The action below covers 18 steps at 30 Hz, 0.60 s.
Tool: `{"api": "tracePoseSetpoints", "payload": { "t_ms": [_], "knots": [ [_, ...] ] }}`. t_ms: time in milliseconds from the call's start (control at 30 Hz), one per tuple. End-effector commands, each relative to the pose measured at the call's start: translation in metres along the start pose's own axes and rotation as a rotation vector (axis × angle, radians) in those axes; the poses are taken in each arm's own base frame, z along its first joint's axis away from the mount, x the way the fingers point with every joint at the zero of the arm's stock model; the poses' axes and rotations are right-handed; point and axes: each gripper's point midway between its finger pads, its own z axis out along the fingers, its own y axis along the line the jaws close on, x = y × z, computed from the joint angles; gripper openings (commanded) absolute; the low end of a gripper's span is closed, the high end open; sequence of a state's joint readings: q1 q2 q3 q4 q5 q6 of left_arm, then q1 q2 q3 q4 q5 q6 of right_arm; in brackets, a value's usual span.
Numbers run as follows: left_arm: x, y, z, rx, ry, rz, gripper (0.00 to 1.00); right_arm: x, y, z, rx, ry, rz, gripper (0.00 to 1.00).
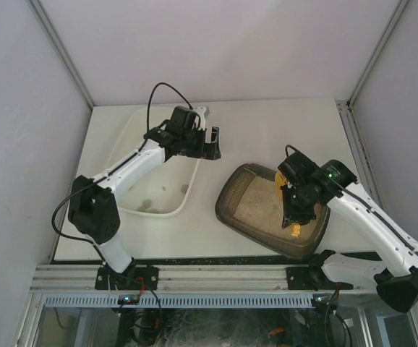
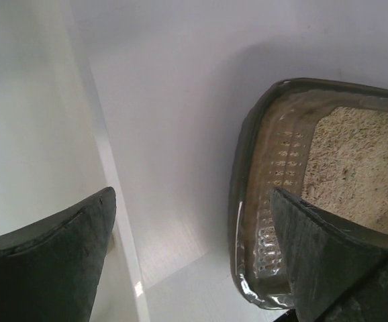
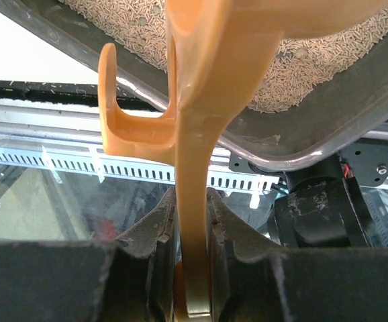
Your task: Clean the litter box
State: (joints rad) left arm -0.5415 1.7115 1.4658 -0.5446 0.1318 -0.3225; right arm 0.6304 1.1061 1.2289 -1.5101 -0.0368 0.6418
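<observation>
A white table (image 1: 267, 130) between pale walls carries a white tub (image 1: 189, 189) on the left. The brown-grey litter box (image 1: 225, 205) sits to the right near the front edge, with sandy litter inside. The right hand (image 3: 194, 221) is clamped on an orange scoop (image 3: 195, 127) over the box's near rim. The left hand (image 1: 207, 143) hangs with its fingers wide apart, holding nothing, by the tub's far right corner.

The tub (image 1: 187, 196) sits left on the table (image 1: 245, 130), with the litter box (image 1: 223, 204) to its right, apart. The left gripper (image 1: 210, 144) hangs above the gap between them. The right gripper (image 3: 195, 221) holds a scoop (image 3: 197, 134) over the box's near end.
</observation>
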Motion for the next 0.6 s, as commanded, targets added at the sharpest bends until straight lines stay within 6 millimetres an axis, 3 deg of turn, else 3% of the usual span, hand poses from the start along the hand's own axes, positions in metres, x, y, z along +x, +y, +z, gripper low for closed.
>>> {"api": "tracePoseSetpoints", "payload": {
  "t_ms": [0, 100, 300, 567],
  "knots": [
    [-0.014, -0.035, 0.002, 0.126, -0.065, 0.025, 1.0, -0.018, 0.016, 0.007, -0.042, -0.019, 0.033, 0.0],
    [0.0, -0.054, 0.002, 0.213, -0.027, 0.14, 1.0, -0.028, 0.016, 0.012, -0.03, -0.032, 0.041, 0.0],
    [0.028, -0.066, 0.009, 0.213, 0.047, 0.366, 1.0, -0.047, 0.017, 0.007, -0.098, -0.095, 0.098, 0.0],
    [0.063, -0.11, 0.019, 0.215, 0.14, 0.429, 1.0, -0.043, 0.004, -0.01, -0.118, -0.168, 0.138, 0.0]
  ]
}}
